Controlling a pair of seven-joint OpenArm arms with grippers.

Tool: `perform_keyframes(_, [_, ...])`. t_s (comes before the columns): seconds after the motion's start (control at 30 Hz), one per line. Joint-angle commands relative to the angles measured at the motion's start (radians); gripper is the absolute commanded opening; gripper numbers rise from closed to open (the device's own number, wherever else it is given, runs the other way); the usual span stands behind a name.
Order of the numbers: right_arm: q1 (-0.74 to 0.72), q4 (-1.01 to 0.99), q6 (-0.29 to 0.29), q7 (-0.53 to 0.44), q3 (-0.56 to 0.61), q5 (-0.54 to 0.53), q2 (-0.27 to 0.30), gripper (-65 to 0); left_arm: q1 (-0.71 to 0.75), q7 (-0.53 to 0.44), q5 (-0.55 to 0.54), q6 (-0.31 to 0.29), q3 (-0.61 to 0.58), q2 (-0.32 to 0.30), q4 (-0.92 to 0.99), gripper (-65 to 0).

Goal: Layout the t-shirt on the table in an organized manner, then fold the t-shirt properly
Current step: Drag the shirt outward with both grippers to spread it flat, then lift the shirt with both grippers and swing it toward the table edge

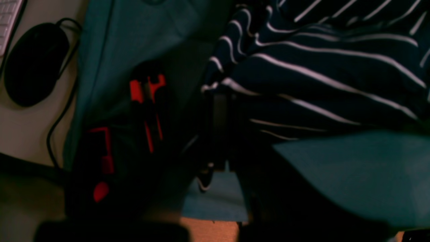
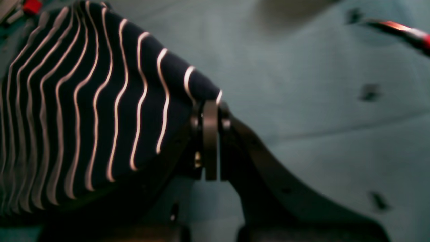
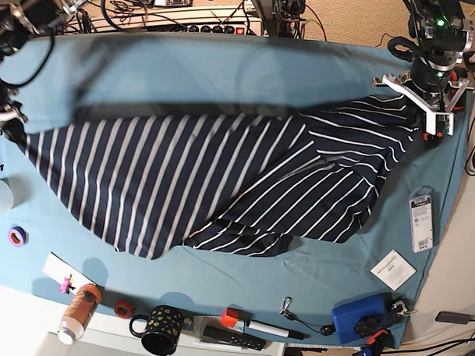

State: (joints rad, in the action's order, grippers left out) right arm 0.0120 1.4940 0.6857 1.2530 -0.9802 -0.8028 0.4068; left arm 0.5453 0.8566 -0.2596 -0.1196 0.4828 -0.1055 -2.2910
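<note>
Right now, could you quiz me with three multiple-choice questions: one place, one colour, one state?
1. Where is the patterned mug?
A) Near the marker
B) On the shirt
C) Beside the mouse

2. What colour are the shirt's stripes?
A) Yellow
B) White
C) Red

3. How is the left end effector?
A) Wide open
B) Shut on the shirt
C) Shut on a cup

1 A: the mug stands near the marker.
2 B: white lines cross the navy shirt.
3 B: the left end effector pinches striped cloth.
</note>
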Motion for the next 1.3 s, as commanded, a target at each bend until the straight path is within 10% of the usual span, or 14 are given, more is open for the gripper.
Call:
perform_keyframes(0.0, [0.002,0.018,0.009,-0.031,-0.004,-0.020,0.035,-65.0,0.003,-0.026,0.000,0.006,0.004,-0.006,-0.014,-65.0])
perform_keyframes(0.4, [0.113,0.018,0.012,0.013,-0.037,-0.090,0.075,-65.0,0.037,0.084,0.058,0.007,0.005,-0.006,-0.014,-65.0])
perform_keyframes(0.93, [0.337,0.018,0.012,0.143,-0.036,-0.467,0.075,-65.0,0.295,0.159,-0.057,-0.056,0.005,-0.006,-0.015,-65.0])
perform_keyframes(1.27, [0.325,0.018,0.012,0.143,-0.036,-0.560,0.075,-65.0,0.300,0.041,-0.166,-0.103,0.005,-0.006,-0.015,-65.0])
